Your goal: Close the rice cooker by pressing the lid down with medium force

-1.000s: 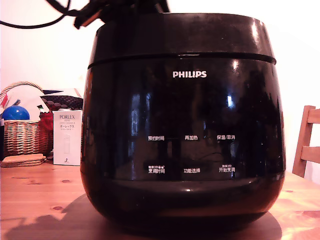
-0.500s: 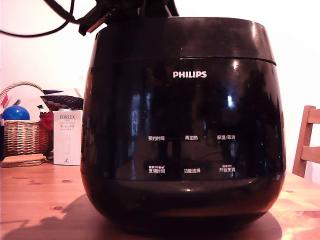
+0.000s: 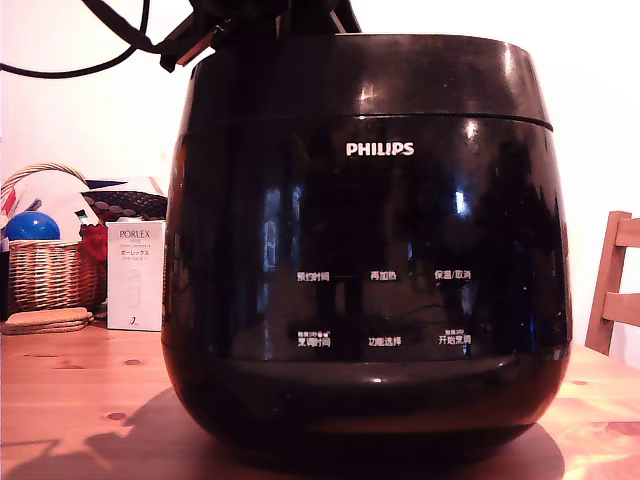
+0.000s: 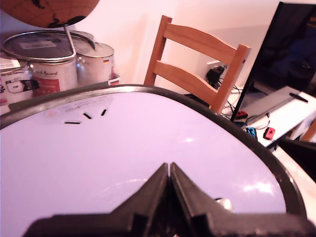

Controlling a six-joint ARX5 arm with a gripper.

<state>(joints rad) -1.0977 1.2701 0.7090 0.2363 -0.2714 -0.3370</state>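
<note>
Resting on the wooden bench (image 3: 80, 390), the rice cooker (image 3: 365, 290) is seen with the lid (image 4: 148, 148) down; the fingers (image 4: 169, 170) — clenched tip to tip, grasping nothing — are set directly above the lid's glossy top, so any press is judged straight downward.

rice cooker (image 3: 365, 260) on table (image 3: 70, 400), basket (image 3: 45, 265) and box (image 3: 135, 275) behind at exterior view's left
</note>
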